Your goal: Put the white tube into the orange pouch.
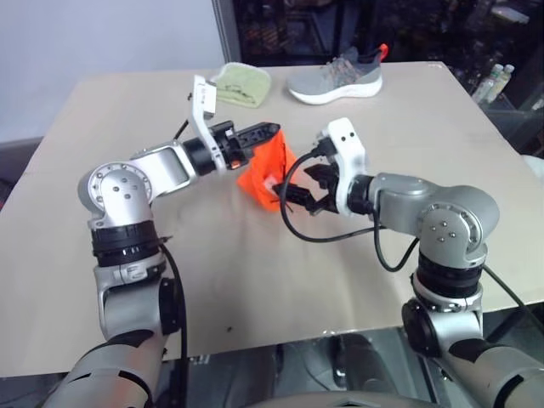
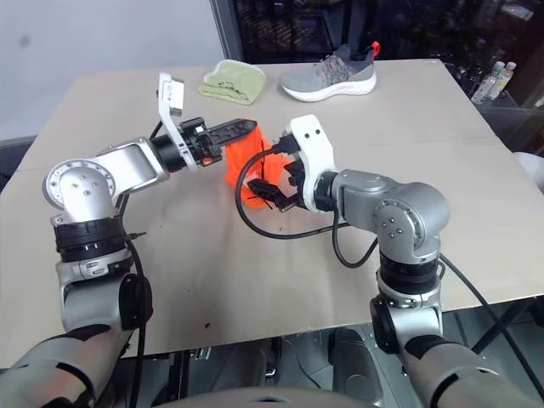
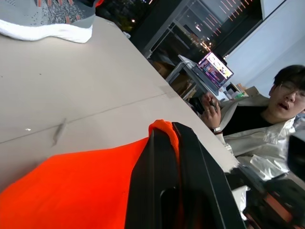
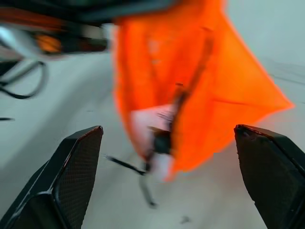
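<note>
My left gripper [image 1: 272,129] is shut on the top edge of the orange pouch [image 1: 263,170] and holds it hanging just above the table [image 1: 425,127]. The left wrist view has orange fabric [image 3: 71,191] pinched between the black fingers [image 3: 190,157]. My right gripper [image 1: 306,200] stands open, close to the pouch's lower side with nothing between its fingers. In the right wrist view the pouch [image 4: 228,86] hangs ahead of the spread fingertips [image 4: 83,148]. The white tube [image 4: 145,124] shows at the pouch's mouth beside the dark cord, seemingly partly inside.
A grey shoe [image 1: 336,78] and a folded pale green cloth [image 1: 240,82] lie at the table's far edge. Bottles [image 1: 493,82] stand beyond the right edge. A person [image 3: 267,124] sits past the table near a laptop [image 3: 215,69].
</note>
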Controlling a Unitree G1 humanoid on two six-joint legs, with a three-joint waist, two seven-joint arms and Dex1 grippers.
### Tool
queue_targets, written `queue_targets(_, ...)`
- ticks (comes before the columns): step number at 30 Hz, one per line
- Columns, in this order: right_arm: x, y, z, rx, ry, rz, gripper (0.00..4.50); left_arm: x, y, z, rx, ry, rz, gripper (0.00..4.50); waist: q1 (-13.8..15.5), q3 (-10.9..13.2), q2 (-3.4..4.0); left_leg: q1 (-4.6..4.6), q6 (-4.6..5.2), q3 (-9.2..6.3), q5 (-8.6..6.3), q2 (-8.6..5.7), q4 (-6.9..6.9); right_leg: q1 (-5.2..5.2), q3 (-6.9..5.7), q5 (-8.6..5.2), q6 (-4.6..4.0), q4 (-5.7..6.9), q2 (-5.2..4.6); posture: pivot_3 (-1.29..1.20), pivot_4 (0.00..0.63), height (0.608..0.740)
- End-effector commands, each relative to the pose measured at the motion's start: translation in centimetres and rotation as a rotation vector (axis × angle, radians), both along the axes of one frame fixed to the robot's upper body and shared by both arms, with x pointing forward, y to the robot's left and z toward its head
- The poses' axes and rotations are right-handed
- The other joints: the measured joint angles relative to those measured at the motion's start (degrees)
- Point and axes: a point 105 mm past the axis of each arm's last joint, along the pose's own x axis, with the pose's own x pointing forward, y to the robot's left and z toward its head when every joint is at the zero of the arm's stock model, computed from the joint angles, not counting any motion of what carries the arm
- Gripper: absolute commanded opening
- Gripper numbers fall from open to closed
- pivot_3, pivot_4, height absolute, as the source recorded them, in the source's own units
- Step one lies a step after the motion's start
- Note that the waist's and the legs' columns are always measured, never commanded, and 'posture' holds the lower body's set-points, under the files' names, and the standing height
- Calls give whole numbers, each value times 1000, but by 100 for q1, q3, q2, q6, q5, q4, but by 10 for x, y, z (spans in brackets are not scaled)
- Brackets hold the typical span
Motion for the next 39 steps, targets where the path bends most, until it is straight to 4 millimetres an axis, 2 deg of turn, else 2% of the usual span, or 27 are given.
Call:
queue_targets(1, -9, 4, 14, 97, -2, 66, 4451, -5, -3, 22, -3, -102, -10, 0, 0, 0, 0, 0, 0, 0, 0, 0, 0, 0, 0, 0, 0, 0, 0, 0, 150, 740)
queue_targets(9, -5, 6, 8, 167, 78, 81, 4451, -6, -4, 23, -7, -103, -16, 0, -1, 0, 0, 0, 0, 1, 0, -1, -1, -1, 0, 0, 0, -1, 0, 0, 150, 740)
queue_targets(14, -2, 5, 0, 152, 110, 71, 4451, -7, -4, 23, -11, -101, -16, 0, -7, 0, 1, 0, 0, 2, 0, 0, -2, -1, 1, 0, 0, -1, 0, 0, 150, 740)
queue_targets(23, -4, 12, 1, 187, 129, 102, 4451, -8, -5, 22, -13, -98, -18, 0, -8, 0, 1, 0, 0, 1, 0, 0, -2, -1, 0, 0, 0, -1, 0, 0, 150, 740)
queue_targets(29, -3, 14, 9, 242, 125, 111, 4451, -8, -4, 20, -10, -90, -17, 0, -8, 1, 1, 0, 0, 1, 0, 0, -2, -1, 0, 0, 0, -1, 0, 0, 150, 740)
queue_targets(39, 2, 19, 3, 259, 143, 116, 4451, -8, -5, 20, -12, -89, -24, 0, -12, 0, 1, 0, -1, 2, 0, 0, -2, -2, 1, 0, 0, -1, 0, 0, 150, 740)
